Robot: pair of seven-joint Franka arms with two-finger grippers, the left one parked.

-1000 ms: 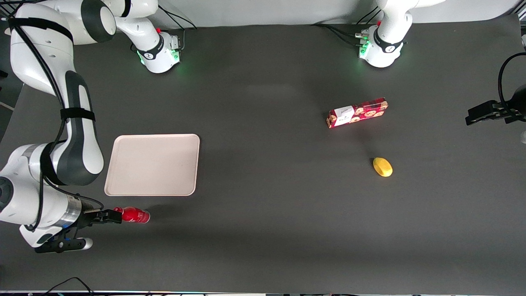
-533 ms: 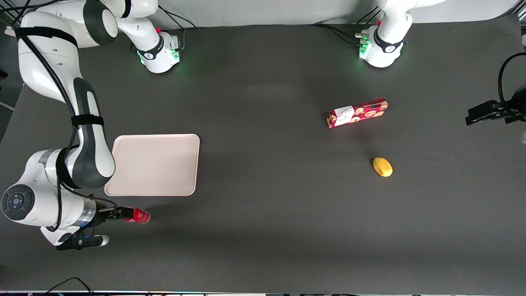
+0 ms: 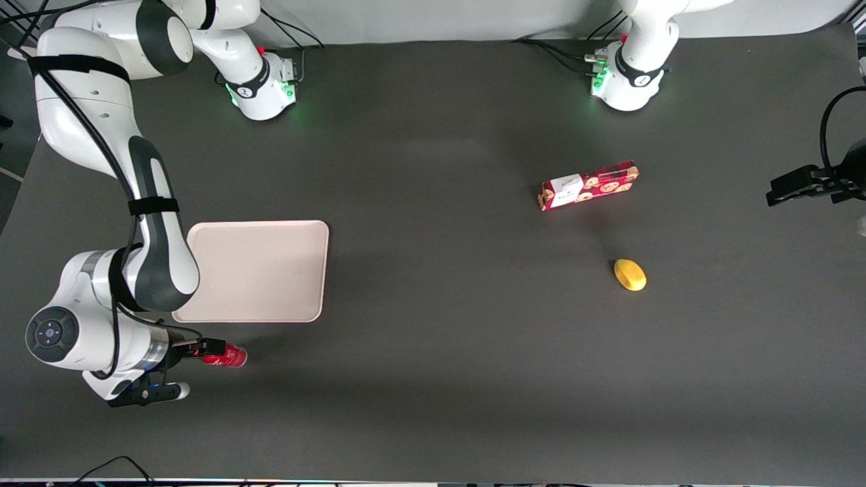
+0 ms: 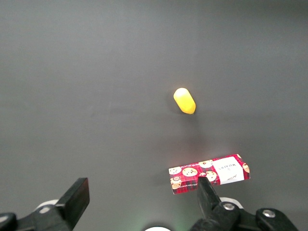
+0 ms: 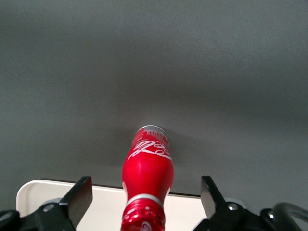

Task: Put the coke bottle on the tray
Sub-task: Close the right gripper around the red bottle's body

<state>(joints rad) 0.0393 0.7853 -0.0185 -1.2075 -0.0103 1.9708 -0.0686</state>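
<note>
The coke bottle (image 3: 231, 356) is small and all red, and it stands upright on the dark table, a little nearer the front camera than the near rim of the tray (image 3: 257, 270). The tray is pale beige-pink and nothing lies on it. My right gripper (image 3: 215, 353) is well above the table at the bottle's cap end, open. In the right wrist view the coke bottle (image 5: 147, 168) sits between the two wide-apart fingers (image 5: 81, 197), with clear gaps on both sides of it. An edge of the tray (image 5: 106, 204) shows beside the neck.
A red cookie box (image 3: 587, 184) with a white label and a yellow lemon-like object (image 3: 630, 274) lie toward the parked arm's end of the table. Both also show in the left wrist view, the box (image 4: 209, 173) and the yellow object (image 4: 184, 100).
The right arm has come down toward the bottle, so the open fingers now flank its cap end. The bottle and tray have not moved.
</note>
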